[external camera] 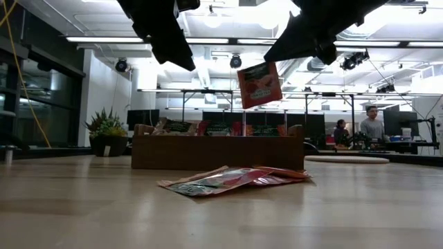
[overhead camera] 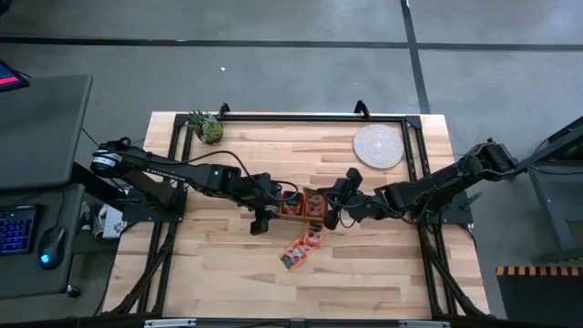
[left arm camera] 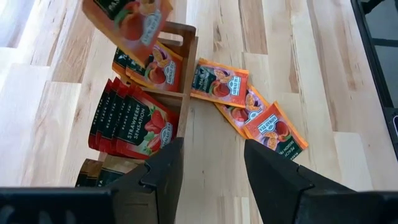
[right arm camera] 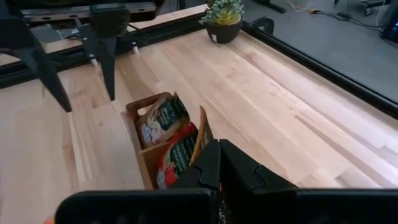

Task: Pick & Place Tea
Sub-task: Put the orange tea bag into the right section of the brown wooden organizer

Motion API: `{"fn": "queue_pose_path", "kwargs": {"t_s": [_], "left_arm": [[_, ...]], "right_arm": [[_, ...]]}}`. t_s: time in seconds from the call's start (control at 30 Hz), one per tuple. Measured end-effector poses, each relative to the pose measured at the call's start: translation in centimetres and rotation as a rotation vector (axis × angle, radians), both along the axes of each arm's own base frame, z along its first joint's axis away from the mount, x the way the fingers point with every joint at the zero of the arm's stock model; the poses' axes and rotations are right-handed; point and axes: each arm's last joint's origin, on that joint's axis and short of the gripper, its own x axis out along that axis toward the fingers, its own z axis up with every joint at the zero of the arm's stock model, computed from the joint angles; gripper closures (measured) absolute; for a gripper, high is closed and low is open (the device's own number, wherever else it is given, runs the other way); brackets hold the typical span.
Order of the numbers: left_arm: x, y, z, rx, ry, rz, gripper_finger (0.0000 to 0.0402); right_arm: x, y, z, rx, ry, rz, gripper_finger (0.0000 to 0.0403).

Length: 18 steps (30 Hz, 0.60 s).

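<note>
A long wooden box [overhead camera: 301, 208] stands mid-table with tea sachets upright in its compartments [left arm camera: 134, 124]. Several more tea sachets [overhead camera: 302, 248] lie flat on the table just near of the box. One orange-red sachet [external camera: 259, 84] hangs in the air above the box, with my right gripper [right arm camera: 219, 168] shut on it. My left gripper [left arm camera: 211, 168] hovers open at the box's left end, nothing between its fingers. My right gripper pinches the sachet between its two fingers at the upper edge [external camera: 266, 66]. The fingers come slanting down from the table's right. The sachet hangs below them, a little tilted, clear of the box; my right wrist view shows it edge-on [right arm camera: 203, 132].
A small potted plant [overhead camera: 207, 127] stands at the far left corner and a round pale woven mat [overhead camera: 377, 146] lies at the far right. Black frame rails [overhead camera: 291, 116] run along the table's edges. Bare wood lies near of the loose sachets.
</note>
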Motion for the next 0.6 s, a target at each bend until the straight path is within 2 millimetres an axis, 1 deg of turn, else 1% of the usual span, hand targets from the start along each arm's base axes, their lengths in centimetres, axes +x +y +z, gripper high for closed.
{"fn": "queue_pose_path", "kwargs": {"t_s": [0.13, 0.43, 0.6], "left_arm": [[0.0, 0.0, 0.0, 0.0, 0.0, 0.0, 0.0234], [0.0, 0.0, 0.0, 0.001, 0.005, 0.001, 0.0234], [0.0, 0.0, 0.0, 0.001, 0.005, 0.0, 0.0234]], "right_arm": [[-0.1, -0.1, -0.1, -0.009, 0.005, -0.021, 0.0403], [0.4, 0.2, -1.3, -0.001, 0.032, -0.031, 0.0403], [0.3, 0.2, -1.6, 0.019, 0.052, -0.039, 0.0403]]}}
